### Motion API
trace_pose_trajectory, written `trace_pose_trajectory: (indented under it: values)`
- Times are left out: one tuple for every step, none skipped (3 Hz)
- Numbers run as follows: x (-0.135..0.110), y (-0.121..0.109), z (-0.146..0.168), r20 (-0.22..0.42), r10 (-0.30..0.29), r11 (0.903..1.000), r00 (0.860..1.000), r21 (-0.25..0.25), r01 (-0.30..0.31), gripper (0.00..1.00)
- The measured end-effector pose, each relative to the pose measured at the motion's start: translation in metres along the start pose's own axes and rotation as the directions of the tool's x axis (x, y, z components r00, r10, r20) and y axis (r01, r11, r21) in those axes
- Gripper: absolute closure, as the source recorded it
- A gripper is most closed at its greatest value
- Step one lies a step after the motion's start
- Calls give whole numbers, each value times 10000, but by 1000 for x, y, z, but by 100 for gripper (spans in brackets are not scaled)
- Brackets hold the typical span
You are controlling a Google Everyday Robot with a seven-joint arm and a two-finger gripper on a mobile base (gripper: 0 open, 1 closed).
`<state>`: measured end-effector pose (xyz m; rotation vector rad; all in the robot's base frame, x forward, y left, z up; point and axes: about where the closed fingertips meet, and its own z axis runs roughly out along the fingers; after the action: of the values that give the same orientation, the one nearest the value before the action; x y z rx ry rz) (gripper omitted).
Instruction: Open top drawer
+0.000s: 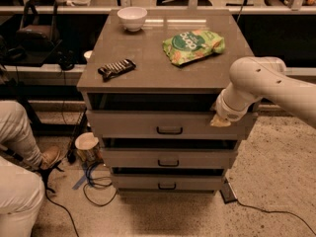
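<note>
The top drawer (128, 124) is the uppermost of three grey drawers in a cabinet, with a small black handle (169, 130) at its centre. A dark gap shows between its front panel and the cabinet top. My gripper (220, 121) is at the end of the white arm coming in from the right. It sits at the upper right corner of the top drawer's front, well right of the handle. Its pale tip rests against the panel's top edge.
On the cabinet top (148, 63) lie a white bowl (132, 18), a green snack bag (192, 45) and a dark snack bar (116, 68). A person's legs (19, 181) are at the left. A cup (87, 146) and cables (94, 181) lie on the floor.
</note>
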<state>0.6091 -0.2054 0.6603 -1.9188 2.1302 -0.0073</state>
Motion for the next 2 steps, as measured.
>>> trace_pose_trajectory:
  values:
    - [-1, -1, -5, 0, 0, 10000, 10000, 0, 0, 100]
    - [-2, -2, -8, 0, 0, 10000, 10000, 0, 0, 100]
